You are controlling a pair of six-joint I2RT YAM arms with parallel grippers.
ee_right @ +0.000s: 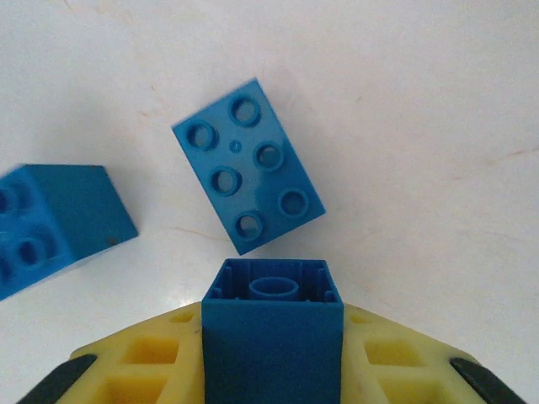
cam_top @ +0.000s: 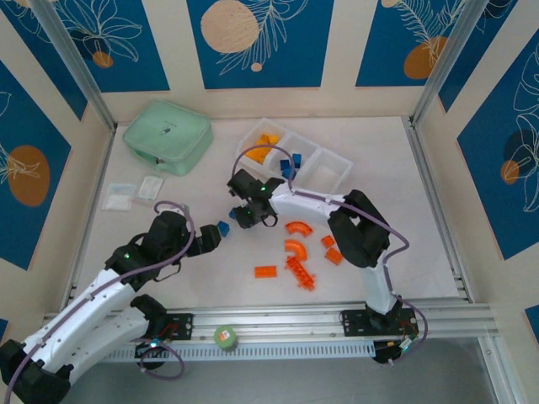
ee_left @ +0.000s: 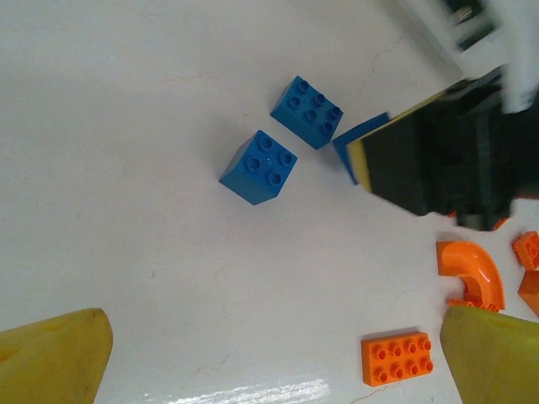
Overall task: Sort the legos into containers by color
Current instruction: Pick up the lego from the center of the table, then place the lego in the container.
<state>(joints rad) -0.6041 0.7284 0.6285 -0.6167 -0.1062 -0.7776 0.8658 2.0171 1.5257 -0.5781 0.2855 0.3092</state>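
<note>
At the far left a mint-green case [cam_top: 167, 136] is lying near the back wall, with two clear packets [cam_top: 152, 187] lying on the table just in front of it. The left gripper [cam_top: 210, 239] is hovering well above the table left of centre, its jaws standing wide apart and holding nothing; in its wrist view the yellow fingers [ee_left: 50, 358] are framing the two bottom corners. On the near rail, beside that arm's base, a green roll [cam_top: 225, 337] is sitting. Just ahead of the left gripper two loose blue bricks [ee_left: 259, 167] are sitting studs-up on the table, near each other but apart: one four-stud, the other six-stud. Right of them the right gripper [cam_top: 246, 217] is reaching low over the table with its jaws clamped on a third blue brick, the held brick [ee_right: 272, 337]. The right wrist view is showing it pinched between the yellow pads [ee_right: 143, 362], hollow underside in view, with the six-stud brick lying just ahead of it; whether it is touching the table I cannot tell. Behind and to the right, the white tray [cam_top: 333, 172] is sitting at an angle near the back wall — its left compartment is holding yellow-orange bricks [cam_top: 268, 143] and its middle one sorted blue bricks [cam_top: 291, 164]. In front of the tray, right of centre, orange-red bricks [cam_top: 301, 273] are lying scattered on the table — two arches [cam_top: 297, 227], a flat plate [cam_top: 265, 271], a longer piece, and two small ones close beside the right arm.
</note>
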